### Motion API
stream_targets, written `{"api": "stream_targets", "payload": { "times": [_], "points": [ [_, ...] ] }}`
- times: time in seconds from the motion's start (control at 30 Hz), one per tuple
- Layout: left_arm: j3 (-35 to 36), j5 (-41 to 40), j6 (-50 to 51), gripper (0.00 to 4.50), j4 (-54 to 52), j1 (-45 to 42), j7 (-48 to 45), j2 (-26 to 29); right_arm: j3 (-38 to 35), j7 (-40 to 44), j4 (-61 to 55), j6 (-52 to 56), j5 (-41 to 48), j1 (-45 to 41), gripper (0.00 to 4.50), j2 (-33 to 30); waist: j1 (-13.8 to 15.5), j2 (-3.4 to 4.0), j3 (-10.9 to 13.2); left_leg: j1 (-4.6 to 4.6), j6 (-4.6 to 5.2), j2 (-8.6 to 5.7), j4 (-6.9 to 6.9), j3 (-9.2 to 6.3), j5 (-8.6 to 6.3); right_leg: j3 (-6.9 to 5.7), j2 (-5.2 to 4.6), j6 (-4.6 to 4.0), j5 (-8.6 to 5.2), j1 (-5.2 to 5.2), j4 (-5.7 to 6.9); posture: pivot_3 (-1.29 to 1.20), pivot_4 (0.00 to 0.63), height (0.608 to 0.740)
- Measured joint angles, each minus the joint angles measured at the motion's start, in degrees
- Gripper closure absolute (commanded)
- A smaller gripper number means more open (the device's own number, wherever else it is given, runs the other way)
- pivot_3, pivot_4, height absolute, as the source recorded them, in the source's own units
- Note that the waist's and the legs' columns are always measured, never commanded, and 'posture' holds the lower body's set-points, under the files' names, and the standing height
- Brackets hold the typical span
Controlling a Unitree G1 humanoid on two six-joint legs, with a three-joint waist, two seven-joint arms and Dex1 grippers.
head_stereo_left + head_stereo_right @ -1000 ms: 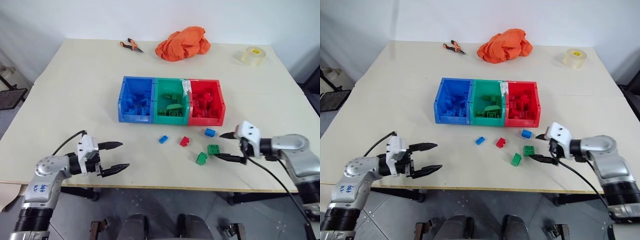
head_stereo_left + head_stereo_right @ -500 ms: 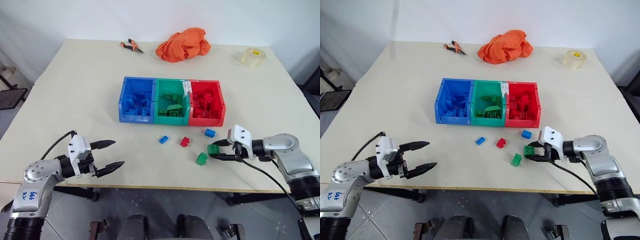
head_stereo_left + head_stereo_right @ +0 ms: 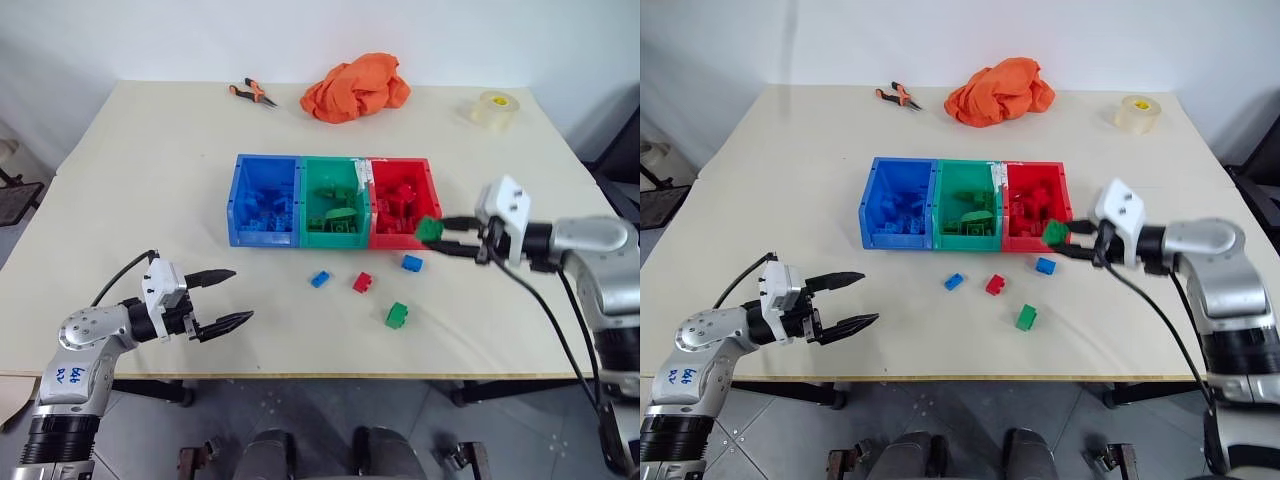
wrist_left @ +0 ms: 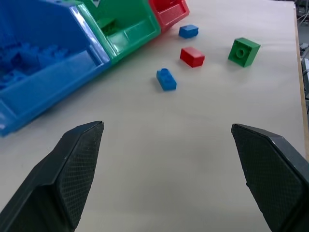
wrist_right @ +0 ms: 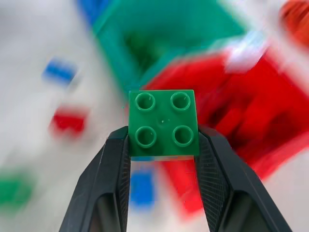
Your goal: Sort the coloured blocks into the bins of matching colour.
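Observation:
My right gripper (image 3: pixel 437 232) is shut on a green block (image 3: pixel 430 229), held in the air just in front of the red bin's (image 3: pixel 393 239) right corner; the right wrist view has the block (image 5: pixel 163 123) studs-up between the fingers. The blue bin (image 3: pixel 262 236), green bin (image 3: pixel 335 238) and red bin stand joined in a row, each holding blocks. On the table in front lie a blue block (image 3: pixel 320 279), a red block (image 3: pixel 363 283), another blue block (image 3: pixel 411 263) and a green block (image 3: pixel 397 316). My left gripper (image 3: pixel 240 295) hovers open at the front left, nothing in it.
At the table's back lie pliers (image 3: pixel 246 92), a crumpled orange cloth (image 3: pixel 357 87) and a roll of tape (image 3: pixel 494 108). The table's front edge (image 3: pixel 320 376) runs just below the loose blocks.
My right gripper shut on the green block that lay on the table and lifted it up and toward the bins. The left gripper stays open in about the same place.

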Motion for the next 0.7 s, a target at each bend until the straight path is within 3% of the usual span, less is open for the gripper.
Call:
{"api": "stream_targets", "payload": {
  "times": [0.1, 0.3, 0.47, 0.6, 0.7],
  "points": [
    [-0.27, -0.04, -0.24, 0.00, -0.02, -0.35, -0.21, -0.32, 3.82, -1.92, 9.99, -3.41, -2.57, -6.42, 3.04, 8.41, -0.26, -0.01, -0.01, -0.07, 0.01, -0.10, 0.02, 0.05, 0.00, 0.01, 0.01, 0.00, 0.00, -0.16, 0.22, 0.00, 0.150, 0.740],
    [-0.63, -0.50, -1.63, 0.00, -0.02, -0.96, -1.12, -2.12, 6.72, -4.48, 29.90, -13.49, -6.79, -17.04, 3.04, 18.69, -0.18, -0.01, 0.00, -0.18, 0.05, -0.20, 0.09, -0.03, 0.02, 0.04, -0.05, 0.01, 0.01, -0.50, 0.88, 0.00, 0.150, 0.740],
    [-0.32, -1.71, -2.37, 0.00, -0.12, -1.16, -2.00, -3.35, 6.71, -5.77, 39.80, -19.51, -9.20, -21.73, 1.45, 21.08, -0.55, -0.03, -0.01, -0.17, 0.05, -0.20, 0.09, -0.14, 0.02, 0.03, -0.04, 0.01, 0.01, -0.49, 0.96, 0.00, 0.150, 0.740],
    [0.11, -2.33, -2.38, 0.00, -0.11, -1.10, -2.66, -3.35, 6.23, -4.18, 41.31, -21.57, -9.30, -21.71, 0.13, 20.51, -1.13, -0.02, -0.01, -0.16, 0.05, -0.18, 0.06, -0.13, 0.02, 0.03, -0.02, 0.01, 0.01, -0.49, 0.95, 0.00, 0.150, 0.740],
    [0.08, -2.53, -2.38, 0.00, -0.07, -1.14, -2.98, -3.35, 4.72, -3.27, 40.22, -21.91, -9.12, -21.25, 0.06, 18.83, -1.16, -0.02, -0.01, -0.16, 0.04, -0.15, 0.06, -0.14, 0.02, 0.04, -0.01, 0.01, 0.01, -0.49, 0.95, 0.00, 0.150, 0.740]
  ]
}}
